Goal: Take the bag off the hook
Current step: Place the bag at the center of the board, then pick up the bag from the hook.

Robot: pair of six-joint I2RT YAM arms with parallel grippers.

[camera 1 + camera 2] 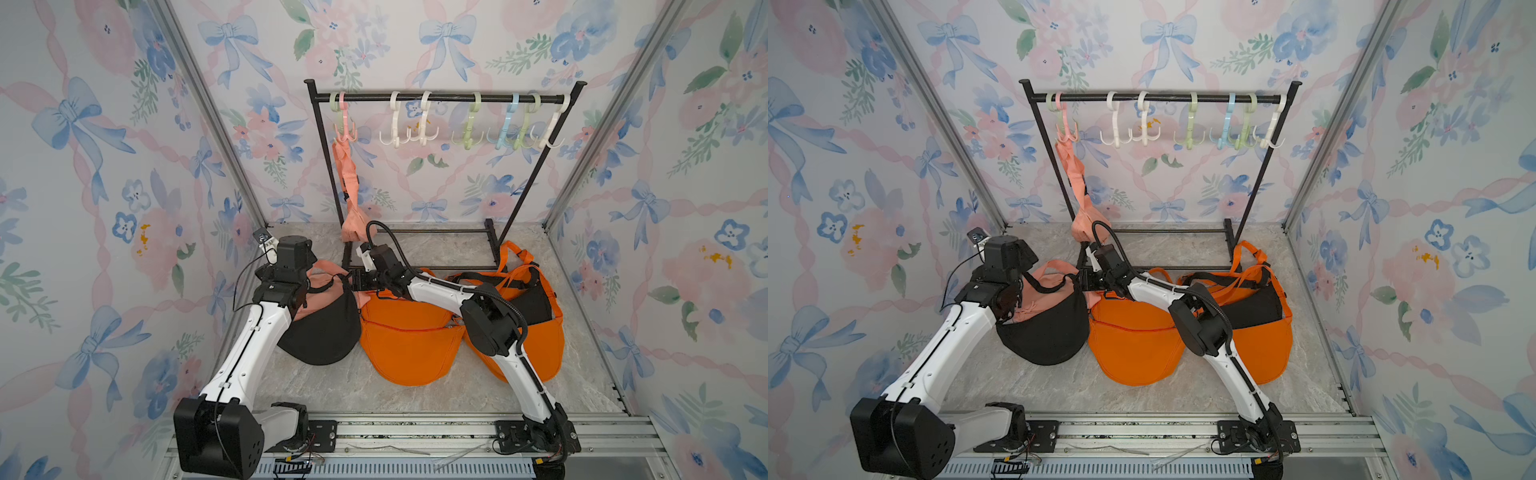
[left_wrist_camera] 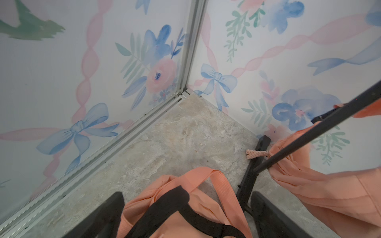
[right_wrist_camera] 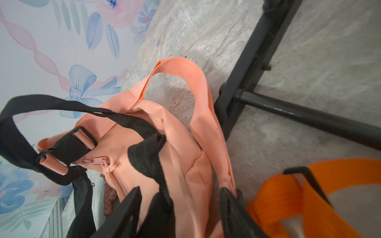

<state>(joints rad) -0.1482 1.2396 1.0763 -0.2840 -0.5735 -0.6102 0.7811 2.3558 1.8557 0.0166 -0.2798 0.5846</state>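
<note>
Hanging by its strap from the pink plastic hook [image 1: 345, 124] at the robot's-left end of the black metal rack [image 1: 449, 97]: the limp peach fabric bag [image 1: 348, 187]. Its bottom sags to about the rack's foot; I cannot tell whether it touches the grey marbled surface [image 1: 332, 386].

Handling, judged: light, soft and empty-looking. It folds on itself, so the body gives no firm hold. The best purchase is probably the woven strap just under the hook, lifted up and over the prong. The cloth looks smooth and may slip from a shallow pinch.

Counts.
- Bags: one hung. Three seem to lie on the surface: a peach-and-black crescent bag [image 1: 328, 328], an orange crescent bag [image 1: 411, 353] and an orange-and-black bag [image 1: 548, 345]. They overlap, so another could be hidden.
- Hooks: eight counting the pink one, e.g. a white hook [image 1: 395, 120]; seven are bare.

Left gripper [image 2: 187, 195]: jaws wide over the peach-and-black bag, clamping nothing. Right gripper [image 3: 181, 189]: jaws parted, with that bag's cloth and black strap loose between them.
</note>
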